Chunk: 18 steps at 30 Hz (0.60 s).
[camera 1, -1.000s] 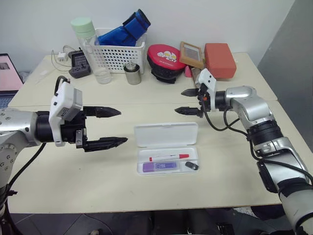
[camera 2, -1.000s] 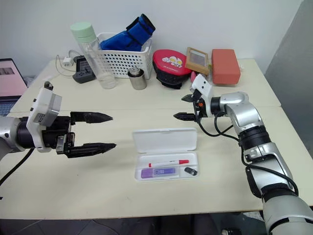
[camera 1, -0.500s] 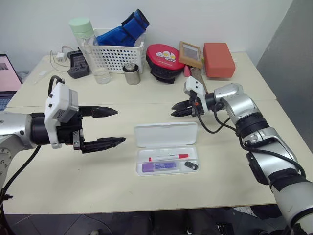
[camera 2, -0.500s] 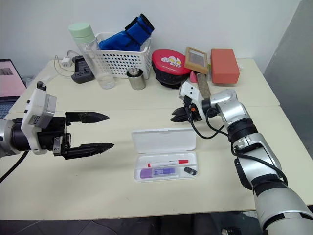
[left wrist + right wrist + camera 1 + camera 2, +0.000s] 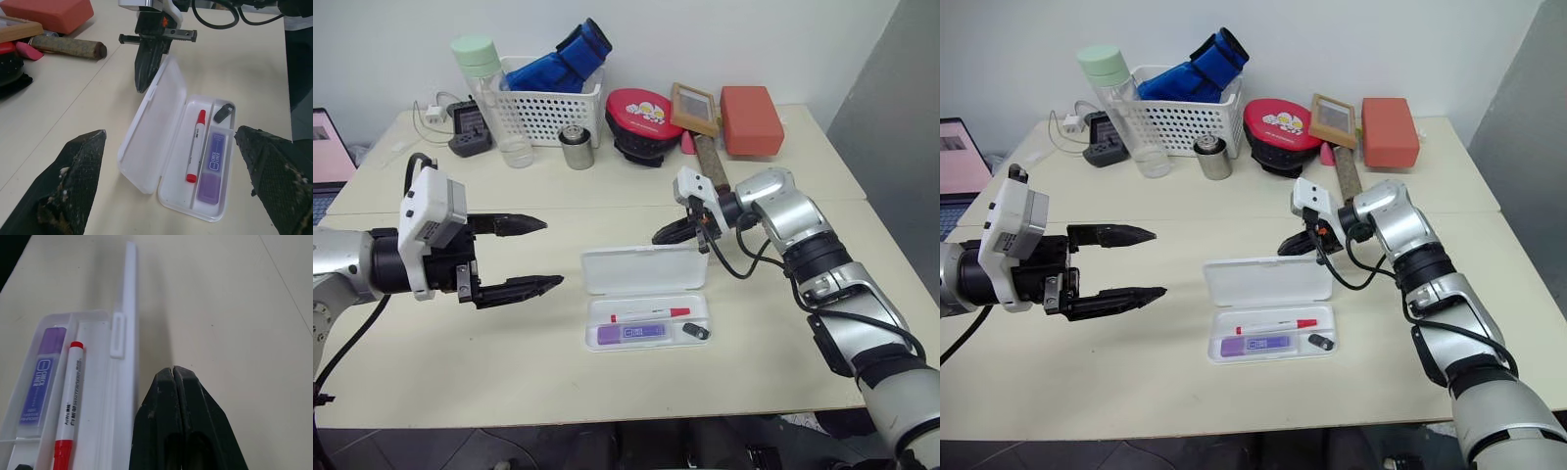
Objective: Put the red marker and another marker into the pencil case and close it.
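Head views: the pencil case (image 5: 646,294) lies open near the middle of the pale surface (image 5: 509,362), a flat white plastic box with rounded corners, its lid (image 5: 646,268) laid back on the far side and its divided tray on the near side. In the tray the red marker (image 5: 651,314), a slim white barrel with a red cap at its right end, lies along the far compartment. The purple marker (image 5: 633,333), short, flat and translucent lilac with a white label, lies just near of it. A small dark grey nub (image 5: 697,332) sits at the tray's right end. The left pincer (image 5: 530,255) hangs open to the left of the case, well apart from it. The right pincer (image 5: 668,233) is closed and empty, tip just beyond the lid's far right edge. At the far side stand a white lattice basket (image 5: 548,110) with a blue bundle and a bottle with a green cap (image 5: 478,54).

Left wrist view: the left pincer's fingers (image 5: 73,188) stand wide apart, framing the open case. The purple marker's label reads "CHECK LINER". The right pincer's closed tip points down at the lid's edge.

Right wrist view: its fingers (image 5: 173,421) are pressed together with nothing between them, beside the lid's rim. The red marker's barrel reads "WHITEBOARD"; the smaller print is illegible.
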Each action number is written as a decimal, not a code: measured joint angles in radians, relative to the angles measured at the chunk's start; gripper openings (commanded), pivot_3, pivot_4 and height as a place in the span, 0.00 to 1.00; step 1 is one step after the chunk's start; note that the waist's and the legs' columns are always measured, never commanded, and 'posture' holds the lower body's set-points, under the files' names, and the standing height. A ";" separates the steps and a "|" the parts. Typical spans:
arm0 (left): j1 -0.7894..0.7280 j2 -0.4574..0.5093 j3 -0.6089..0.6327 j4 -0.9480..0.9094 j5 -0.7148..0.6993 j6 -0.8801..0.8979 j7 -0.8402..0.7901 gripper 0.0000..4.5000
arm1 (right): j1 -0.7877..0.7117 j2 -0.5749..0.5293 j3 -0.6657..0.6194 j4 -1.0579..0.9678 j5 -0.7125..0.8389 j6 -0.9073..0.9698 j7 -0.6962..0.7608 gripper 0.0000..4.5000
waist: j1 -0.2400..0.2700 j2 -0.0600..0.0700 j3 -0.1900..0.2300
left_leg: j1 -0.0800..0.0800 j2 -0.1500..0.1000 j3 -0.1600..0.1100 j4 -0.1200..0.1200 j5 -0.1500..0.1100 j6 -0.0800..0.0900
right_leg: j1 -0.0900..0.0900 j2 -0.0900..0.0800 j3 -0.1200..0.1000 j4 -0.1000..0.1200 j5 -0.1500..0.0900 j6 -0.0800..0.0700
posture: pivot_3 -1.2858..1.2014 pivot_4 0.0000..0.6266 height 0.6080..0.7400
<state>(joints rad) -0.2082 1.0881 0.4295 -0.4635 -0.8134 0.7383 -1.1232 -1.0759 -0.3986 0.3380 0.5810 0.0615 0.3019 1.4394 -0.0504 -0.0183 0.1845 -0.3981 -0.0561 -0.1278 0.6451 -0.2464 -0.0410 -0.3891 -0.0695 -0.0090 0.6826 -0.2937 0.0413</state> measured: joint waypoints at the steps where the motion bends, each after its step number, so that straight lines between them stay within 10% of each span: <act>1: 0.000 0.000 0.000 0.000 0.000 0.000 0.000 1.00 | 0.010 -0.005 0.000 -0.028 0.000 0.009 0.004 0.00 | 0.000 0.000 0.000 | 0.000 0.000 0.000 0.000 0.000 0.000 | 0.000 0.000 0.000 0.000 0.000 0.000 | 0.52 0.24 1.00; 18: -0.003 0.000 -0.023 0.000 0.000 -0.008 -0.005 1.00 | 0.261 -0.115 0.081 -0.542 0.023 0.187 0.016 0.00 | 0.007 0.000 0.000 | 0.000 0.000 -0.001 0.000 0.000 0.000 | 0.000 -0.001 0.000 0.000 0.000 0.000 | 0.52 0.24 1.00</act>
<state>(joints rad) -0.2113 1.0881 0.4070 -0.4632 -0.8131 0.7303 -1.1284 -0.8148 -0.5139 0.4188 0.0395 0.0841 0.4892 1.4556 -0.0430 -0.0184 0.1845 -0.3978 -0.0559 -0.1284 0.6451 -0.2466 -0.0407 -0.3889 -0.0702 -0.0093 0.6826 -0.2937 0.0412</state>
